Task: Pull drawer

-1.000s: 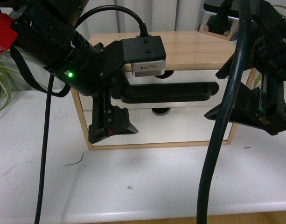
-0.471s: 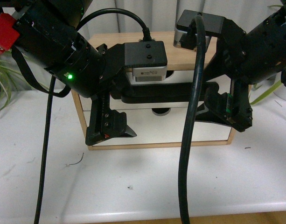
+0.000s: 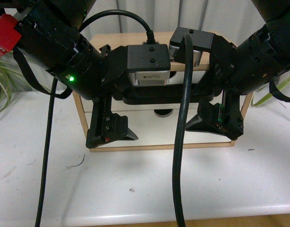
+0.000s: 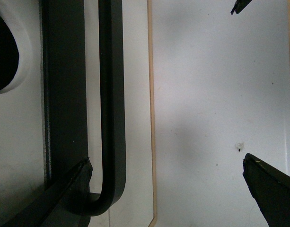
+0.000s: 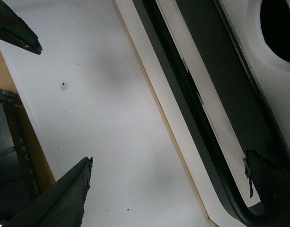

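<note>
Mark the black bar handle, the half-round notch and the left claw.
black bar handle (image 4: 111,94), left wrist view, on the straight run of the bar.
half-round notch (image 3: 162,112), front view, on the middle of the cutout.
left claw (image 4: 165,163), left wrist view, midway between its open fingertips.

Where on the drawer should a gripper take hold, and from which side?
Take the handle from the front, jaws above and below its straight span. The bar runs horizontally and seems to stand off the drawer front, curving in only at its ends.
</note>
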Action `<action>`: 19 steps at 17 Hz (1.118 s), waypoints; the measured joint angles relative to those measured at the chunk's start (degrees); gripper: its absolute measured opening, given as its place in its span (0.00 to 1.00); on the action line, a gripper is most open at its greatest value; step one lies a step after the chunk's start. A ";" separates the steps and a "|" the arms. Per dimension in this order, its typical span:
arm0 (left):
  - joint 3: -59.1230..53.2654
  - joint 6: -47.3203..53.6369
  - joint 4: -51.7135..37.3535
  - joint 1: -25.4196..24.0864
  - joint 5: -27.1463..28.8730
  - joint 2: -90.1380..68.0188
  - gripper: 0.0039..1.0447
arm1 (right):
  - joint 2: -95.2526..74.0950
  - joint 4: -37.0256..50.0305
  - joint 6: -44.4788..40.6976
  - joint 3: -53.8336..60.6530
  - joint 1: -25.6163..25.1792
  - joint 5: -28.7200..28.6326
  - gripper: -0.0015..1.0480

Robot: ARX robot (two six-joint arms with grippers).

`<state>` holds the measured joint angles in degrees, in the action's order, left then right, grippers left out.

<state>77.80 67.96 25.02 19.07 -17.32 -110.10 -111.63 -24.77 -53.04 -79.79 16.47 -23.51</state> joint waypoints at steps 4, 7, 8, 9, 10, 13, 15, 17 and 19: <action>-0.48 0.66 -0.17 1.01 0.98 0.00 0.94 | -1.95 -2.03 -1.77 -1.70 -0.50 -0.11 0.94; -0.37 2.43 2.19 1.68 1.33 0.02 0.94 | -2.01 -5.62 -3.61 -2.38 -0.74 -1.73 0.94; -0.17 3.61 3.26 1.81 1.66 0.11 0.94 | -1.84 -6.82 -4.17 -2.47 -0.72 -1.88 0.94; -0.46 5.25 4.81 1.99 1.84 0.79 0.94 | -1.25 -8.76 -4.70 -2.36 -0.63 -2.27 0.94; -2.75 7.26 6.86 2.78 2.25 3.17 0.94 | 1.29 -11.17 -5.22 0.09 0.44 -2.21 0.94; -6.64 9.25 7.69 3.30 2.25 6.58 0.94 | 5.07 -10.62 -5.11 4.83 2.05 -1.62 0.94; -10.21 10.69 7.80 3.61 1.79 9.68 0.94 | 7.80 -10.82 -4.57 8.15 3.19 -1.38 0.94; -12.94 11.67 7.30 3.61 1.57 12.07 0.94 | 9.64 -10.45 -3.80 10.51 3.91 -1.20 0.94; -15.23 11.69 6.16 3.56 1.27 14.36 0.94 | 11.30 -8.04 -2.34 12.94 4.24 -1.42 0.94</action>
<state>62.57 79.66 31.18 22.63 -16.05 -95.74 -100.33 -32.82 -55.37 -66.85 20.71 -24.93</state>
